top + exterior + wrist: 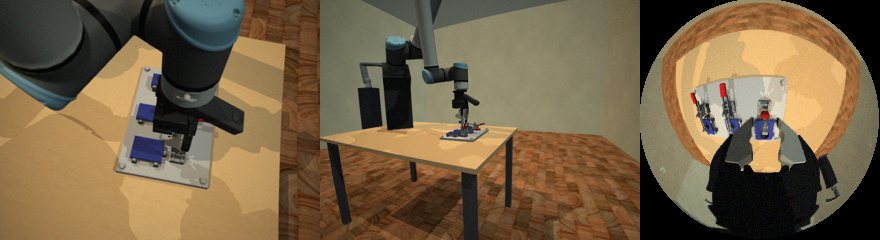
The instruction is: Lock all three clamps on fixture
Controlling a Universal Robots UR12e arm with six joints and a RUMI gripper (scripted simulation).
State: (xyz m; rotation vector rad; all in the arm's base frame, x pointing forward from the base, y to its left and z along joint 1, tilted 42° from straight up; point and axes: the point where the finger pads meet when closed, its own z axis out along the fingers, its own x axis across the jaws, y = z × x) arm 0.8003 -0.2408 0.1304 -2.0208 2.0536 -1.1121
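My gripper (182,149) (464,122) (765,118) is partly open, its fingertips low around the top of the nearest clamp (177,157) (764,103). That clamp's red handle (464,126) (765,115) stands steeply up between the fingers in the wrist view; its bar looks raised over the near blue part (147,149), partly hidden. The middle clamp's handle (477,129) (723,90) and the far clamp's handle (482,124) (693,98) point outward, away from their blue parts. Whether their bars lie flat cannot be told.
The grey fixture plate (160,173) (747,90) has bolts at its corners, one bolt (203,180) at the near right. The middle blue part (145,112) and far blue part (155,79) are partly hidden by the arm. The wooden table (405,144) extends around the plate.
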